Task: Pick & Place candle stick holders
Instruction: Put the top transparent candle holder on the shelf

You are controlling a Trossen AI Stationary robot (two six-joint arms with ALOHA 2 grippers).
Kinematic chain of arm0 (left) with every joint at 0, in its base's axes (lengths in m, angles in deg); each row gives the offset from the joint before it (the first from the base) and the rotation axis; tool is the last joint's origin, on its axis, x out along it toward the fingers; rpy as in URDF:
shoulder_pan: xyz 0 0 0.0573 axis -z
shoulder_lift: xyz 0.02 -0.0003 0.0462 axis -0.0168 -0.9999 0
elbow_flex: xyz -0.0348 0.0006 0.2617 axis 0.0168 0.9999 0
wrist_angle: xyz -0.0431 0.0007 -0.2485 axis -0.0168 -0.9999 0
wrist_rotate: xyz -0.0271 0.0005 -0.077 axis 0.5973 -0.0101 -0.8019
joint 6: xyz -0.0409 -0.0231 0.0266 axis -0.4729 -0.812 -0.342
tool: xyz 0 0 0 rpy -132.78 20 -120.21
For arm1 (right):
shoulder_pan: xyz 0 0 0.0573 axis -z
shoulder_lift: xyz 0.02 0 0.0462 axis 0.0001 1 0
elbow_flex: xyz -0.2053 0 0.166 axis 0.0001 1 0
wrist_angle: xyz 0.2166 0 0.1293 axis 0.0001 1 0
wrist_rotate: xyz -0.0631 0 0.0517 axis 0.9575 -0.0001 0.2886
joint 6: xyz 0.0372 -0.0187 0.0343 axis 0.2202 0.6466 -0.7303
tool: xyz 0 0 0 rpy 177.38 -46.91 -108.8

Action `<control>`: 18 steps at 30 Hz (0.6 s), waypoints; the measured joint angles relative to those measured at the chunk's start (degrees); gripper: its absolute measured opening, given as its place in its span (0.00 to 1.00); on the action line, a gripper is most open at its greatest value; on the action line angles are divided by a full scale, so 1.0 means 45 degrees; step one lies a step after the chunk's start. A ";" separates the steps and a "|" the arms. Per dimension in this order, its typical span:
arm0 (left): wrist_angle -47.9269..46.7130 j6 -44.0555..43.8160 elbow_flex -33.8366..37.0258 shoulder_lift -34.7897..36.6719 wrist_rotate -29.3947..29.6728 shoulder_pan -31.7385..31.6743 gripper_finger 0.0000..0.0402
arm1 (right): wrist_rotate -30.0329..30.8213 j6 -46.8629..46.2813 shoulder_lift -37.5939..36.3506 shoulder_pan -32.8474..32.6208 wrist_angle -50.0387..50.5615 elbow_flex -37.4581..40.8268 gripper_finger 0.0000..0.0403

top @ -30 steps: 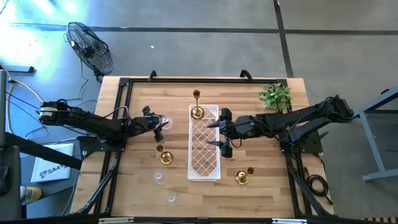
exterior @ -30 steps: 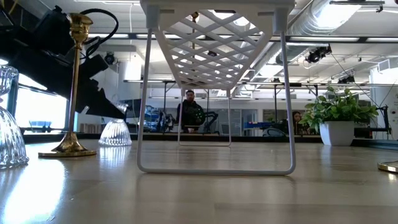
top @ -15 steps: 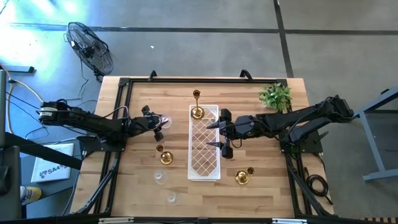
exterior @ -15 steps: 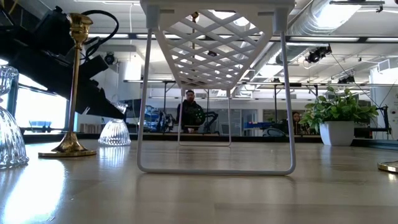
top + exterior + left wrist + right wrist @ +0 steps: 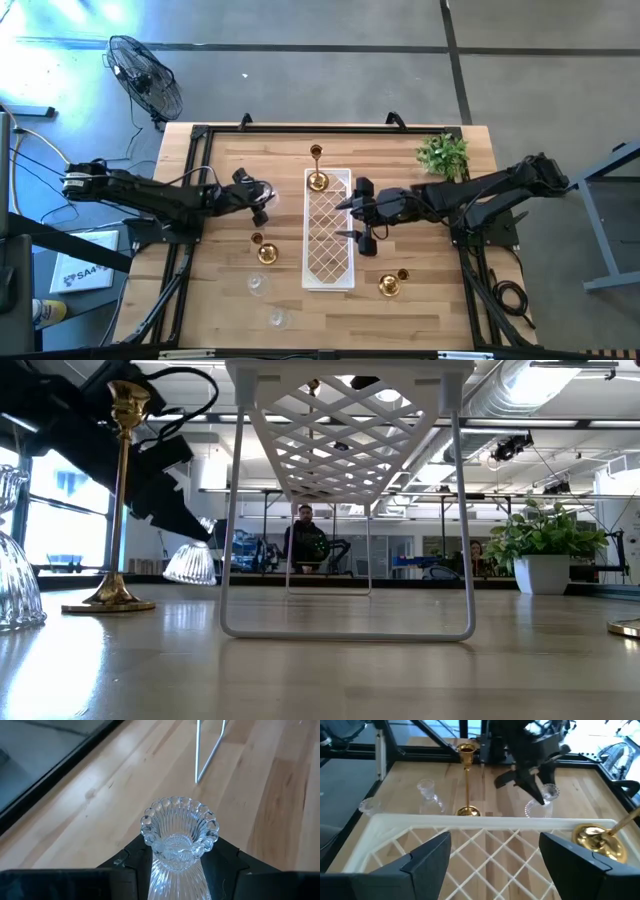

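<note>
My left gripper (image 5: 257, 197) is shut on a clear glass candle stick holder (image 5: 192, 563), left of the white lattice tray (image 5: 328, 250). In the left wrist view the holder's beaded cup (image 5: 180, 827) stands between my fingers. My right gripper (image 5: 348, 220) hangs open above the tray's middle, holding nothing. A tall-stemmed brass holder (image 5: 317, 180) stands on the tray's far end. A second brass holder (image 5: 266, 252) and two glass ones (image 5: 257, 285) (image 5: 277, 318) stand on the table left of the tray. A third brass holder (image 5: 390, 285) stands to its right. My left gripper pinches the glass holder's ribbed stem (image 5: 176, 870), just below the beaded cup, between its two fingers (image 5: 134, 859). The fingers come from the table's left, slanting down. The holder hangs tilted, and its flared base (image 5: 190, 568) is just clear of the table.
The tray stands on thin wire legs (image 5: 228, 560), lengthwise down the table's middle. A small green plant (image 5: 443, 153) in a white pot sits at the far right corner. A black frame (image 5: 195, 135) runs round the table's edge. People show in the room behind.
My left gripper has risen a little and tipped its fingers upward, still shut on the glass holder. The holder's base, which stood flat on the table, has come off it and now hangs tilted.
</note>
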 joint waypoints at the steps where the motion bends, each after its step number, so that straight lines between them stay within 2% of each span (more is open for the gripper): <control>1: -0.0647 -0.0166 -0.0253 0.0038 0.0006 0.0000 0.32 | -0.0097 0.0010 0.0000 -0.0066 0.0026 0.0000 0.74; 7: -0.3207 -0.0829 -0.1335 0.0194 0.0359 0.0005 0.32 | -0.0269 0.0386 0.0000 -0.0579 0.0032 0.0000 0.74; 18: -0.4601 -0.0840 -0.1979 0.1754 0.0287 0.0183 0.32 | -0.0217 0.0573 0.0000 -0.1112 0.0034 0.0000 0.74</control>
